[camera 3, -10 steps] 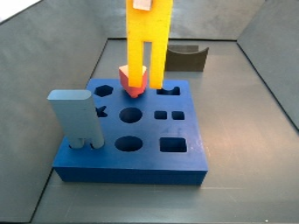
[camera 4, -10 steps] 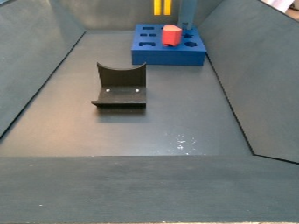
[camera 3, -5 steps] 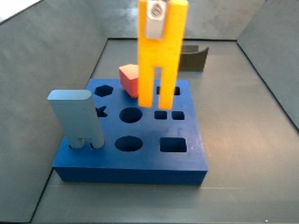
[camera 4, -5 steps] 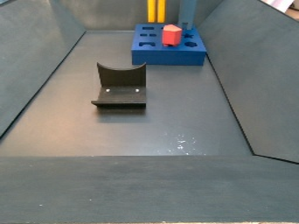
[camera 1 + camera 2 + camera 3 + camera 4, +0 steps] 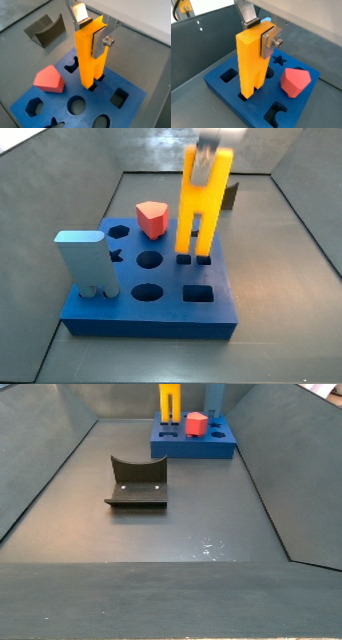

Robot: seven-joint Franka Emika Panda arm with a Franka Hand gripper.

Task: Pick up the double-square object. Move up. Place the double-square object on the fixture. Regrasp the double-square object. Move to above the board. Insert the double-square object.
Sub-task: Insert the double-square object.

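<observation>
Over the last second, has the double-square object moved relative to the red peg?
Yes. In a side view the double-square object, held by the gripper, went from overlapping the red peg to its right, lower, just above the board.

Red shield-shaped peg point(image 5: 152, 218), upright and pointed end down, seen in both side views and both wrist views point(image 5: 50, 80) point(image 5: 296, 82), well in from the desk's side edges. Tall light-blue block point(image 5: 84, 263) with a notched foot, also upright, well apart from the peg and closer to the desk's near edge and left side in that side view. Dark grey matte desk floor point(image 5: 160, 534), ringed by sloping grey walls point(image 5: 40, 474). Small pale specks point(image 5: 207, 544) mid-floor.
</observation>
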